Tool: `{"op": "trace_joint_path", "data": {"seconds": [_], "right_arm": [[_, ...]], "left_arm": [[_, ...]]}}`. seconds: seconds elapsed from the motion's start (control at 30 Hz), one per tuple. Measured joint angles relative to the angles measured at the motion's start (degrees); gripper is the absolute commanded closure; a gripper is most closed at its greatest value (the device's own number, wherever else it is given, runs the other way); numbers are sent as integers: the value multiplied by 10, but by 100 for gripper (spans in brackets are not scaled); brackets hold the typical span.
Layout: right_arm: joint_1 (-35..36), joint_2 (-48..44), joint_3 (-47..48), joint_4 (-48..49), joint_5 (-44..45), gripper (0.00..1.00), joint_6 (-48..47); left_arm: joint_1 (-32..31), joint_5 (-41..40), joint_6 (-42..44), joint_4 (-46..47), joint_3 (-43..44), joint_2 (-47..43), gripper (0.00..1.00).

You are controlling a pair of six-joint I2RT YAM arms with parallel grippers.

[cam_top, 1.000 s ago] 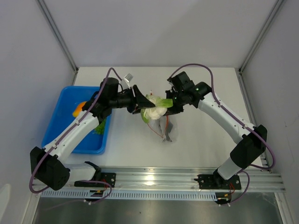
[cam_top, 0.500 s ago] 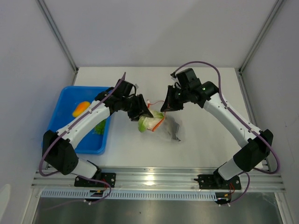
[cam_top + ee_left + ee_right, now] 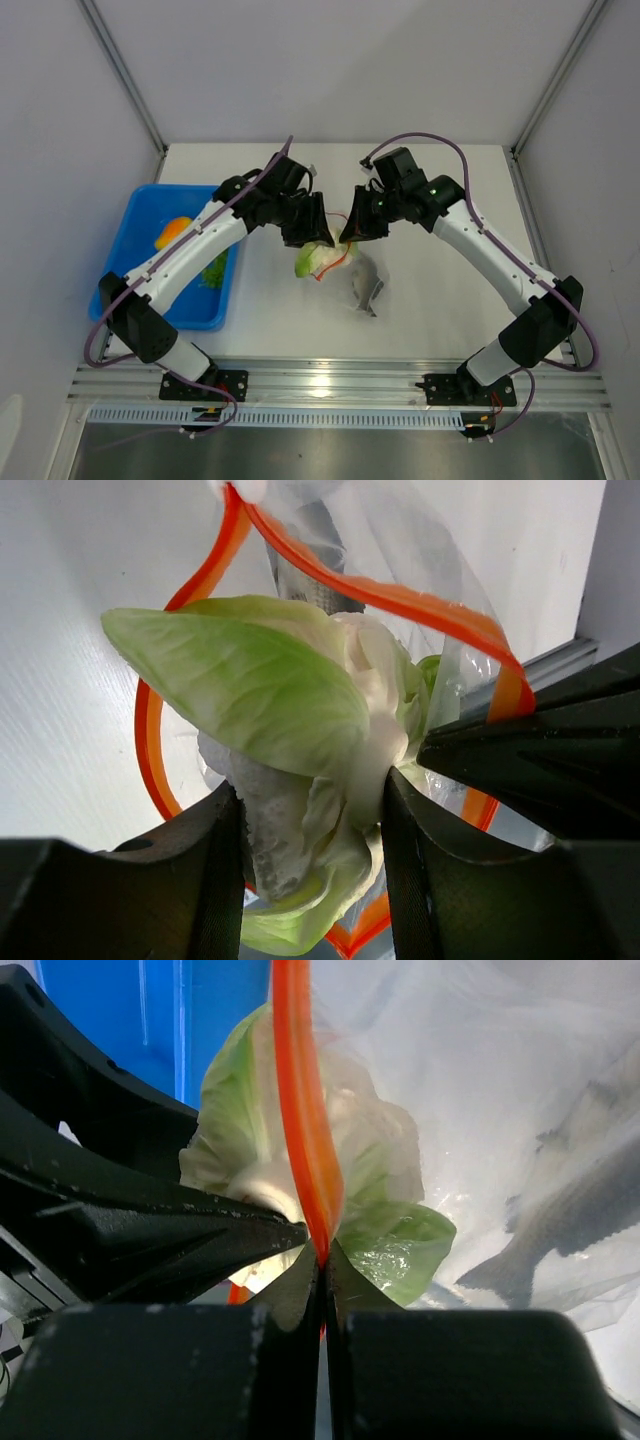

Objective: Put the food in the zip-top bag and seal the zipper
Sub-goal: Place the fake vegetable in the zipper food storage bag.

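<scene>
My left gripper (image 3: 310, 798) is shut on the white-and-green cauliflower-like food (image 3: 300, 710), its jaws pressing the white stem from both sides. The piece sits in the open mouth of the clear zip-top bag (image 3: 410, 540), with the orange-red zipper (image 3: 400, 602) looping around it. My right gripper (image 3: 322, 1256) is shut on the zipper (image 3: 300, 1110) and holds the mouth up beside the cauliflower (image 3: 235, 1120). From above, both grippers (image 3: 312, 232) (image 3: 350, 233) meet over the cauliflower (image 3: 316, 260), and the bag (image 3: 364, 282) trails onto the table. A yellow-orange fruit (image 3: 173, 233) and green leafy bits (image 3: 214, 270) lie in the tray.
A blue plastic tray (image 3: 140, 285) stands at the left of the white table. Grey walls and metal posts close in the back and sides. A metal rail with the arm bases (image 3: 330, 385) runs along the near edge.
My left wrist has swung round toward the back, and the cauliflower has come down into the bag's mouth. The right gripper has shifted slightly, with the zipper still pinched in it.
</scene>
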Motion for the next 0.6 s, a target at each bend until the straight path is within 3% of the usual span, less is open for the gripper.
{"op": "trace_joint_path", "data": {"seconds": [0.37, 0.6], "right_arm": [[-10, 10, 0, -2, 1, 100, 5], [-11, 16, 0, -3, -1, 100, -1]], "left_arm": [[-52, -42, 86, -4, -6, -9, 99], [-59, 8, 151, 2, -9, -9, 100]]}}
